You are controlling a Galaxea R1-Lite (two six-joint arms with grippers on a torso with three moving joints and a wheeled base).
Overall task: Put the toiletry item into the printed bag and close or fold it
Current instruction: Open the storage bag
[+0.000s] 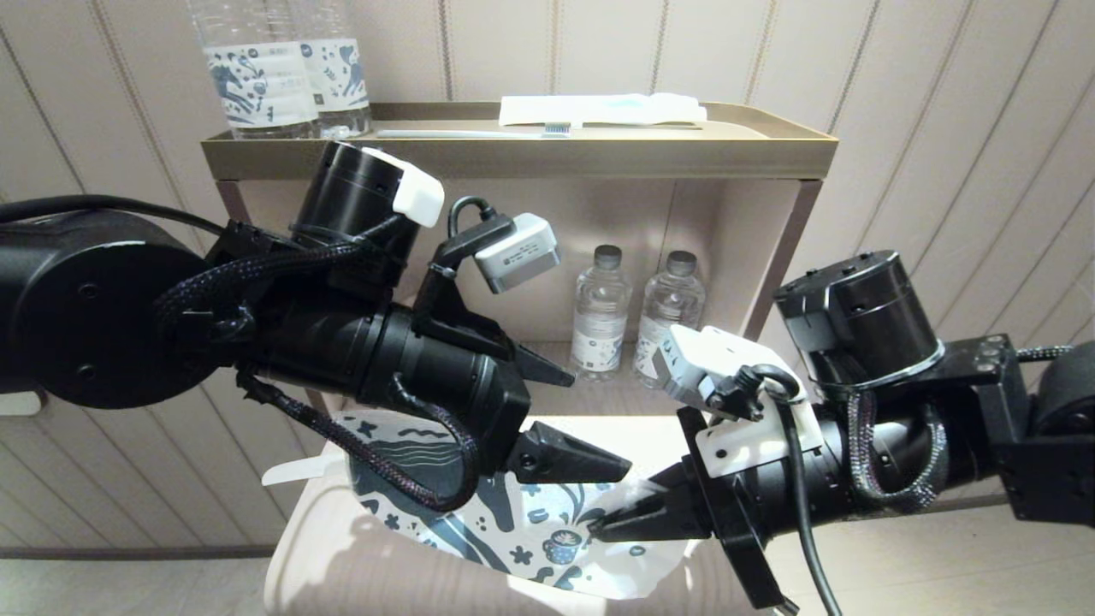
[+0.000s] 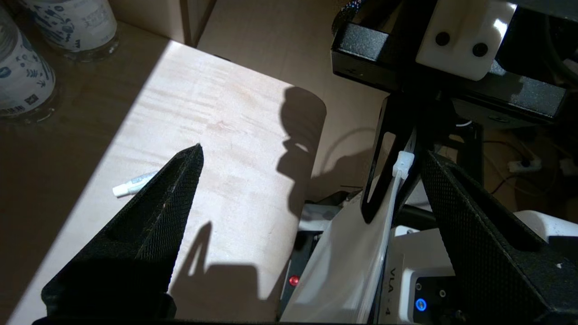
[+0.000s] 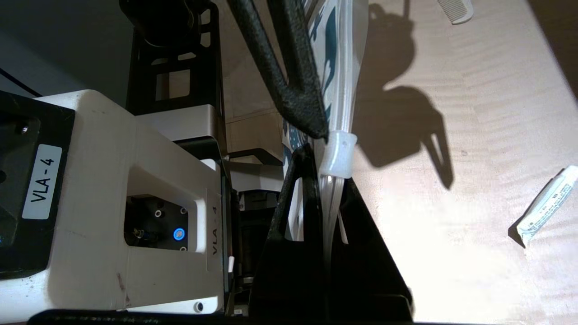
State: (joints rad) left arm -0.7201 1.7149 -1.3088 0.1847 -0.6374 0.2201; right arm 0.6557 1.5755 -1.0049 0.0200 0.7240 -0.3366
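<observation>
Table: we see pale wood table.
Right hand: clamped on printed bag edge.
Left hand: fingers apart, above bag.
Comb: on table, beside bag.

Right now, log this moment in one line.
left gripper: open, over white cup-printed bag | right gripper: shut on bag edge | slim white plastic comb: on table, beside bag

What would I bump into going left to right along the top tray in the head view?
Water bottle → second water bottle → toothbrush → white packet, all on the tray.
</observation>
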